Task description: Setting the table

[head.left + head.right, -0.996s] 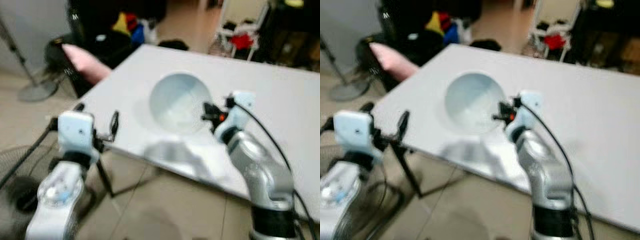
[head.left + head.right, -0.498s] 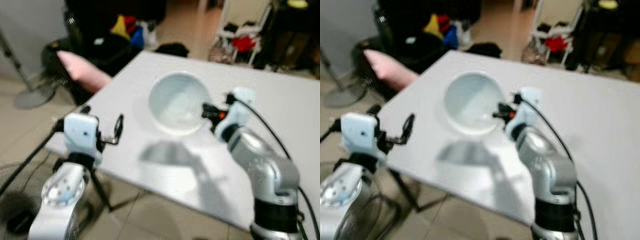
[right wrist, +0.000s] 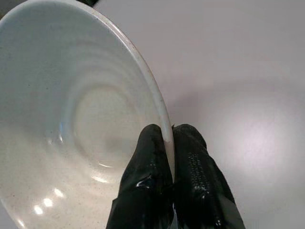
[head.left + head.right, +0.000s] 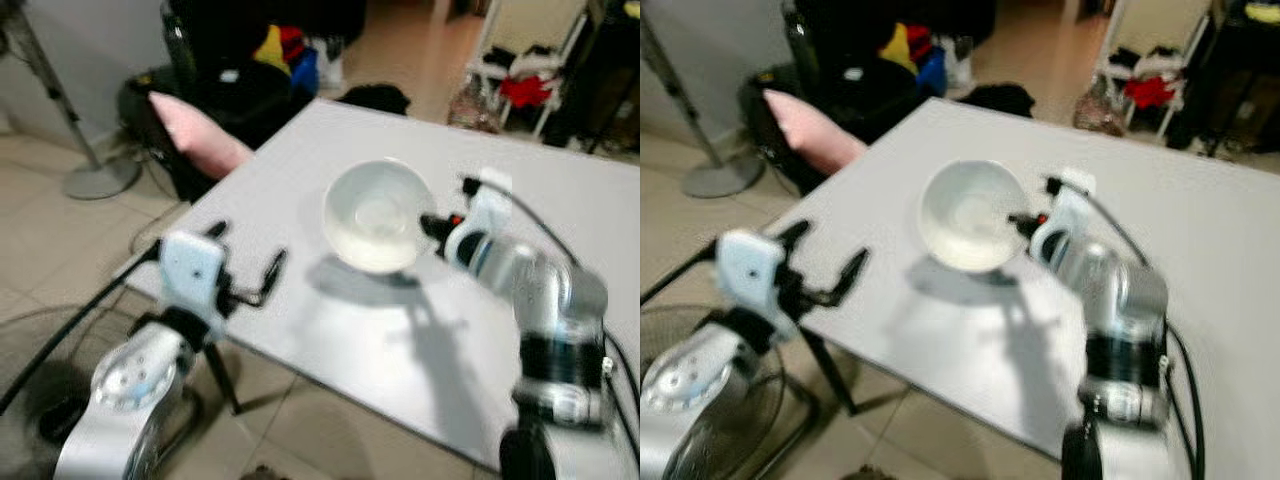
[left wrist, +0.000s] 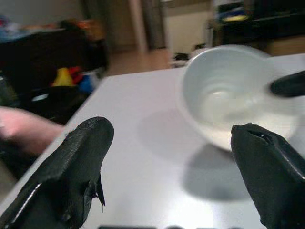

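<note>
Right gripper (image 3: 167, 157) clamped on rim of round white ceramic bowl (image 4: 377, 215), held above white bench (image 4: 300, 190) near left corner. Left gripper (image 5: 171, 167) fingers apart, idle at bench edge. Best lower level, release gently. Right wrist view shows rim pinch; head views blurred.

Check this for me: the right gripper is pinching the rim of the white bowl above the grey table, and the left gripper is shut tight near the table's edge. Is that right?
Not quite. The left gripper is open, not shut: the left wrist view shows its fingers spread wide apart with nothing between them. The rest holds: the right gripper pinches the white bowl by its rim above the grey table.
</note>
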Available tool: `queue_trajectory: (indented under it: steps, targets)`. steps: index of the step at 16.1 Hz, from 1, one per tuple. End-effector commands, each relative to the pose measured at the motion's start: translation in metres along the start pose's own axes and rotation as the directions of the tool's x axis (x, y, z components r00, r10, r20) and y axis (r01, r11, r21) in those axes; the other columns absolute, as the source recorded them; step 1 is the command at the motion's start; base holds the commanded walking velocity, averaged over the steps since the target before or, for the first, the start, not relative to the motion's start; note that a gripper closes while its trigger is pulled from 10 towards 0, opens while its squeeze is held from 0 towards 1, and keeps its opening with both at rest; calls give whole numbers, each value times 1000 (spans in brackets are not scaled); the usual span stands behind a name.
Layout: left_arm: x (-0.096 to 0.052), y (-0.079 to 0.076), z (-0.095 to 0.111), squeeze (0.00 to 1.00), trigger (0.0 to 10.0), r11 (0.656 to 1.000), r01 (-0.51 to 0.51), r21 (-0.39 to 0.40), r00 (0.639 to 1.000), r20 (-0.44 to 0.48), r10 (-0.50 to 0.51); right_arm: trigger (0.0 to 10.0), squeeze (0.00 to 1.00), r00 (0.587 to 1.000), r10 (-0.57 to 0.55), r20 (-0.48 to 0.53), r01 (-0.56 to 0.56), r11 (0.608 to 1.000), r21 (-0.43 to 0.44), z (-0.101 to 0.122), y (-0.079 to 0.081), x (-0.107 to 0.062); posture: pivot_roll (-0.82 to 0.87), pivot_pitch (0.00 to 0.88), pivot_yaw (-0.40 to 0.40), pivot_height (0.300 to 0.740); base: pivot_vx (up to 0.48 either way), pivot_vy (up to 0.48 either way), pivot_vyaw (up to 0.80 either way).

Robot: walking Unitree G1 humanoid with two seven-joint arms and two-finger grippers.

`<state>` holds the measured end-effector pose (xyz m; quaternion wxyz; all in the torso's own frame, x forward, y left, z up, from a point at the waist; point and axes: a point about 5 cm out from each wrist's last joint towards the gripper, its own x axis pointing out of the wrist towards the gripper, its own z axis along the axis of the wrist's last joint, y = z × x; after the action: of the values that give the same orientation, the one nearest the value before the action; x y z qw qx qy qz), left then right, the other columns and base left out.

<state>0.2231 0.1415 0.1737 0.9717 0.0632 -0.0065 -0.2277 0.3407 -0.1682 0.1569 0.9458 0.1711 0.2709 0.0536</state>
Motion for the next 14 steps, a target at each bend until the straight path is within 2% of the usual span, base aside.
queue_trajectory:
  steps: [1, 3, 8, 11, 14]
  targets:
    - [4, -5, 1, 0, 10000, 996, 86, -15, 996, -13, -86, 10000, 0, 1000, 26, -2, -26, 999, 24, 12, -1, 4, -80, 0, 56, 740, 0, 0, 0]
    - [7, -8, 2, 0, 10000, 987, 159, -23, 987, -22, -160, 10000, 0, 1000, 23, -16, -22, 999, 34, 18, -5, 14, -80, 0, 61, 740, 0, 0, 0]
    - [11, -15, 2, 0, 10000, 937, 350, 1, 934, -80, -349, 10000, 0, 999, -33, -42, 40, 982, 182, 35, -22, 29, -76, 0, 59, 740, 0, 0, 0]
    - [12, -16, 4, 0, 10000, 918, 397, -1, 914, -91, -396, 10000, 0, 996, -70, -51, 79, 974, 212, 42, -26, 32, -80, 0, 56, 740, 0, 0, 0]
    - [11, -19, 3, 0, 10000, 908, 418, -4, 903, -101, -417, 10000, 0, 996, -47, -80, 65, 970, 235, 41, -21, 35, -79, 0, 48, 740, 0, 0, 0]
